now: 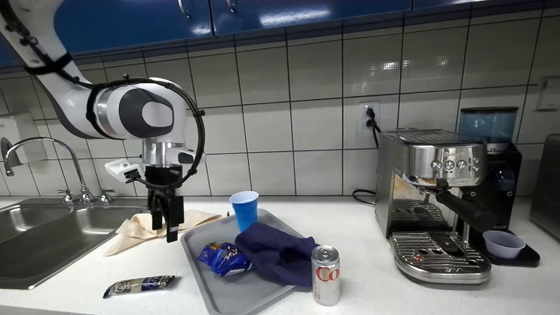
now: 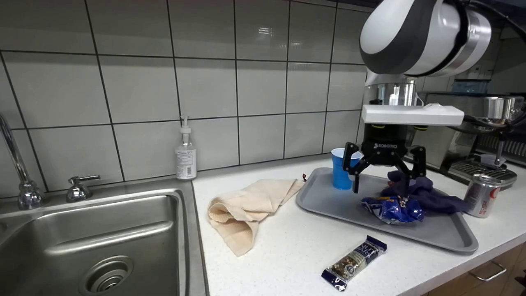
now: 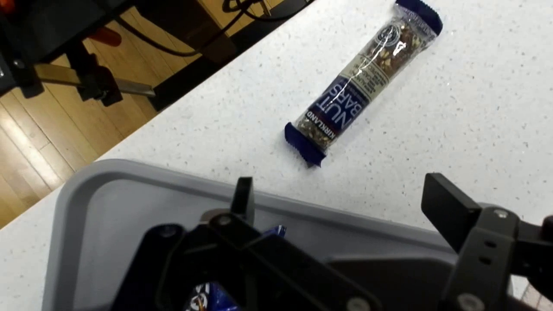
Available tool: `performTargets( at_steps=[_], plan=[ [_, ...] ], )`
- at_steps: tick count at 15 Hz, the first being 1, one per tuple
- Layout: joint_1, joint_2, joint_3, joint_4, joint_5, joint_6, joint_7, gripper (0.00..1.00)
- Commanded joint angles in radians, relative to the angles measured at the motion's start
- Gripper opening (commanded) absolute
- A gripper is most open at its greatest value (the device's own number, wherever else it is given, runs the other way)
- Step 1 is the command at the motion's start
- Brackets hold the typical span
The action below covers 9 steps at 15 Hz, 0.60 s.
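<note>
My gripper [image 1: 165, 228] is open and empty, pointing down above the counter beside the grey tray [image 1: 199, 267]. Its spread fingers also show in an exterior view [image 2: 381, 185] and in the wrist view [image 3: 339, 194]. A nut bar [image 2: 354, 263] in a clear and dark blue wrapper lies flat on the counter in front of the tray; it shows whole in the wrist view [image 3: 363, 82]. A crumpled blue snack bag [image 1: 225, 259] lies in the tray, mostly hidden by a finger in the wrist view. A blue cup [image 1: 245, 210] stands upright at the tray's back.
A dark purple cloth [image 1: 280, 253] lies partly in the tray. A silver soda can [image 1: 326, 280] stands by the tray's edge. A beige cloth [image 2: 250, 209] lies near the sink [image 2: 181, 242]. A soap bottle [image 2: 186, 156] and a coffee machine [image 1: 431, 192] stand near the wall.
</note>
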Motion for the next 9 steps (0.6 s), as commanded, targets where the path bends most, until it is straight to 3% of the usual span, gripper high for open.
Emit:
performTargets(
  at_steps=[1, 9],
  plan=[
    [0.023, -0.054, 0.038, -0.062, 0.031, 0.012, 0.067, 1.0],
    [0.069, -0.011, 0.091, -0.095, 0.128, 0.079, 0.155, 1.0]
  ],
)
